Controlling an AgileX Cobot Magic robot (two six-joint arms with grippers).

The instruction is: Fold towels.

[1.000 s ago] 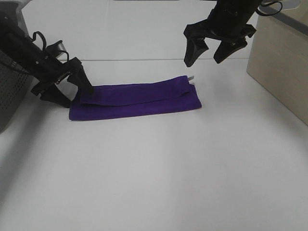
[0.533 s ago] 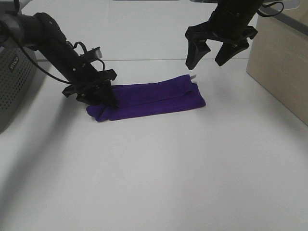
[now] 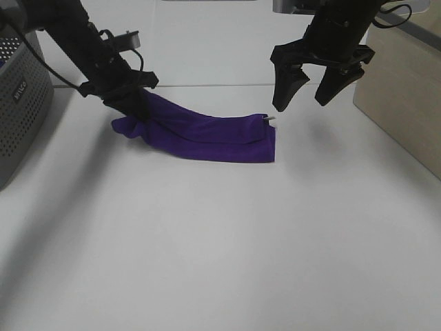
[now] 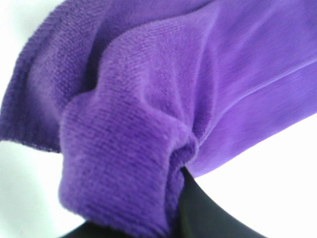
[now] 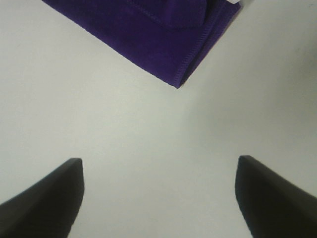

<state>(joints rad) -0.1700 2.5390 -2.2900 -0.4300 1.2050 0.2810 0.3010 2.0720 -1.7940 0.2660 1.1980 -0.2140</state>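
Note:
The deep purple towel (image 3: 207, 134) lies folded in a long strip on the white table (image 3: 220, 234). Its small white tag (image 3: 271, 121) sticks out at the right end. My left gripper (image 3: 133, 102) is shut on the towel's left end and holds that end lifted off the table. The bunched purple cloth (image 4: 148, 114) fills the left wrist view. My right gripper (image 3: 308, 86) is open and empty, hanging above the table just right of the towel's right end. The right wrist view shows the towel's corner (image 5: 163, 44) beyond the spread fingers (image 5: 44, 198).
A grey perforated basket (image 3: 21, 96) stands at the left edge. A light wooden box (image 3: 403, 89) stands at the right edge.
My left gripper has lifted the towel's left end and carried it up and to the right. The towel has been dragged and skewed. The right gripper has barely moved.

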